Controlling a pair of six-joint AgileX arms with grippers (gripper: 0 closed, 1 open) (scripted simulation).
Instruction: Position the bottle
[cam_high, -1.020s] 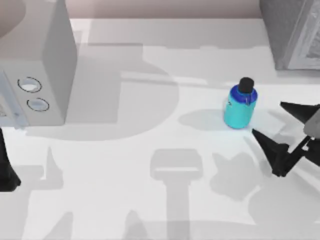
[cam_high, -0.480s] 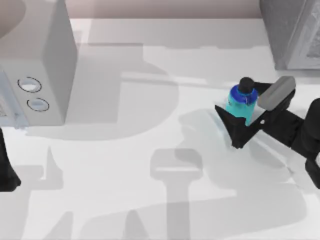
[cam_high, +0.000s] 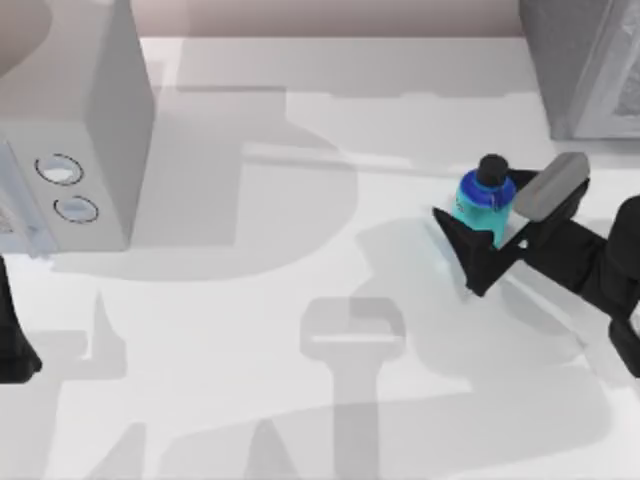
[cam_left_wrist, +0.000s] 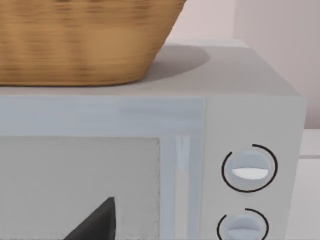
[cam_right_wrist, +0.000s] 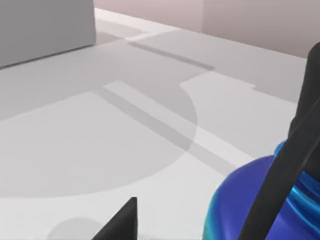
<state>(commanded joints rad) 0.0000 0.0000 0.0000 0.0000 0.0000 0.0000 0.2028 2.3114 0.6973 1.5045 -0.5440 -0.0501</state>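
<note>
The microwave stood at the table's left edge with my left arm parked beside it. At right, my right gripper sat around the bottle, fingers spread on either side; I couldn't tell whether they touched.

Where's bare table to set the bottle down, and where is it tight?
Free: the wide middle of the table, between the microwave at left and the bottle. Tight: the right side, where the right hand brackets the bottle near the grey box. Left arm parked bottom-left.
</note>
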